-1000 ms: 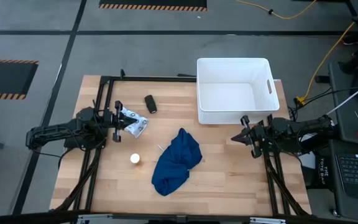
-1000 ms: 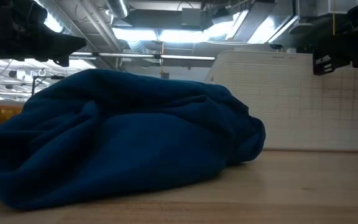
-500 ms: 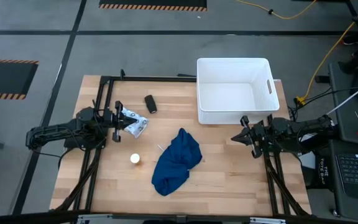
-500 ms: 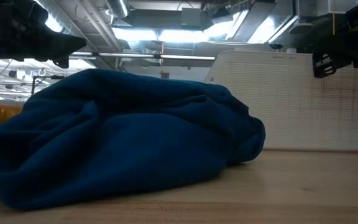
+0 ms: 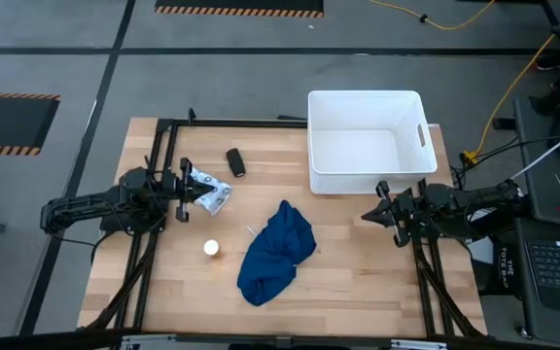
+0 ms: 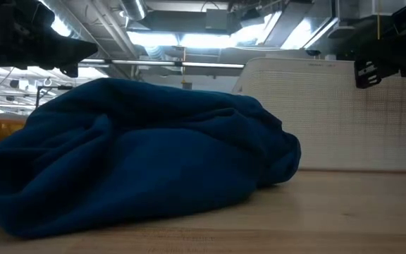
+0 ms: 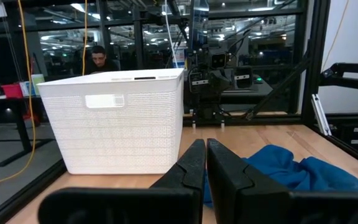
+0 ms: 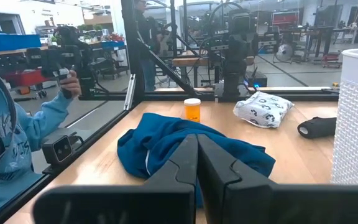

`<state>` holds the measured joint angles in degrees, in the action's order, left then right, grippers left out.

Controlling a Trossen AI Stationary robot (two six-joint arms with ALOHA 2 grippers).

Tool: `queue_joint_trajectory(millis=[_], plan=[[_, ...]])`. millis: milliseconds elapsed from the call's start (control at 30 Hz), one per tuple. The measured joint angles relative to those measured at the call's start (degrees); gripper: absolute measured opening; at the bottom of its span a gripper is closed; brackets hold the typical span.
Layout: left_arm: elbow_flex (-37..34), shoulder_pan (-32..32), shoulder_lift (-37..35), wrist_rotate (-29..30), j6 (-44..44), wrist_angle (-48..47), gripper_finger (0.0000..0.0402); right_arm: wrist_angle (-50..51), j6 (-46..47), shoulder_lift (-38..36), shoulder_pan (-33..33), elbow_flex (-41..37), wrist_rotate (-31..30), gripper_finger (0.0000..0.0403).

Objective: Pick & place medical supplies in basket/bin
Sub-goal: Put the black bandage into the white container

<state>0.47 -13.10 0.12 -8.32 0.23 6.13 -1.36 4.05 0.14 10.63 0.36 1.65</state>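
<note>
A light wooden surface [image 5: 348, 272] framed by black rails stands on a grey floor with hazard-striped mats. The white tub [image 5: 366, 141] sits at its far right corner. A crumpled dark-blue cloth [image 5: 276, 251] lies near the middle; the white-orange round item [image 5: 211, 248] rests to its left, the white printed packet [image 5: 209, 192] and the black cylinder [image 5: 234, 161] farther back. The left gripper [image 5: 184, 185] hovers just beside the packet, the right gripper [image 5: 374, 214] near the tub's front — both with fingers pressed together, holding nothing. Beyond the surface: a workshop with ceiling lights, benches and equipment, and a person in a light-blue hooded top [image 8: 11, 149] holding up a dark device.
</note>
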Motion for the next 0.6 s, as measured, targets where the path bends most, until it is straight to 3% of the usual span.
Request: queue_joint_trajectory(millis=[600], plan=[[0.00, -0.01, 0.00, 0.09, -2.49, 0.04, 0.0010, 0.00, -1.58, 0.00, 0.00, 0.00, -0.30, 0.0008]])
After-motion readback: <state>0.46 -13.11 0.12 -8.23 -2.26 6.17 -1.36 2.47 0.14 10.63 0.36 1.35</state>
